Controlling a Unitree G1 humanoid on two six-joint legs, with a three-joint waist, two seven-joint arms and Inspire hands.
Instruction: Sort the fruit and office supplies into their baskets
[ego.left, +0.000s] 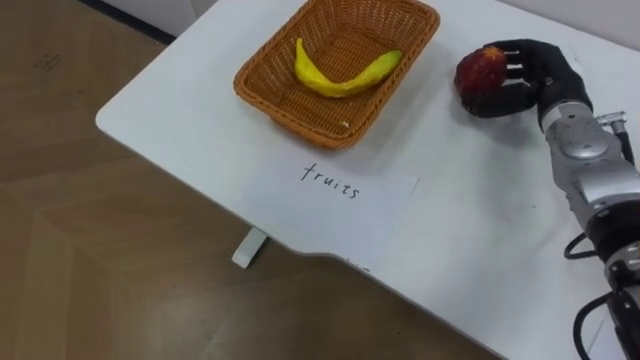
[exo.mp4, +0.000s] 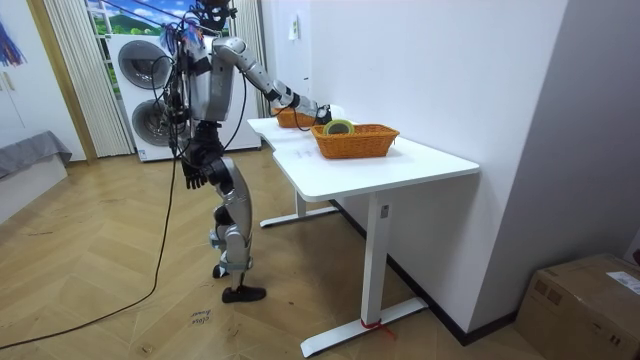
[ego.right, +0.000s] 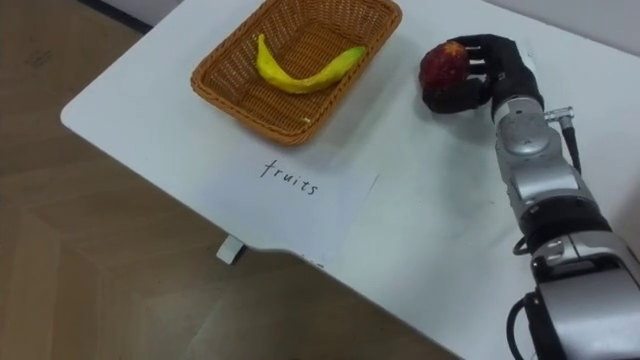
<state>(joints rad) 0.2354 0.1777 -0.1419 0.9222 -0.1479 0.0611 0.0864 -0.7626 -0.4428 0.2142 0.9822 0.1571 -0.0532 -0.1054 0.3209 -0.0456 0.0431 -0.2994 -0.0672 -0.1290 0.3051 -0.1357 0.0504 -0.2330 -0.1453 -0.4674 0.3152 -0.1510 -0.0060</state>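
A red apple (ego.left: 480, 75) is in my right hand (ego.left: 535, 75), whose dark fingers are curled round it. It is over the white table (ego.left: 470, 220), just right of the brown wicker fruit basket (ego.left: 290, 110). A yellow banana (ego.left: 340, 78) lies inside that basket. In front of the basket lies a white paper label (ego.left: 335, 190) with handwriting. In the room view my left hand (exo.mp4: 193, 178) hangs down by my hip, away from the table.
A second wicker basket (exo.mp4: 355, 140) stands nearer the table's middle in the room view, with a round greenish thing (exo.mp4: 340, 127) in it. The table's near edge (ego.left: 200, 200) drops to wooden floor. I stand at the table's long side, right arm stretched over it.
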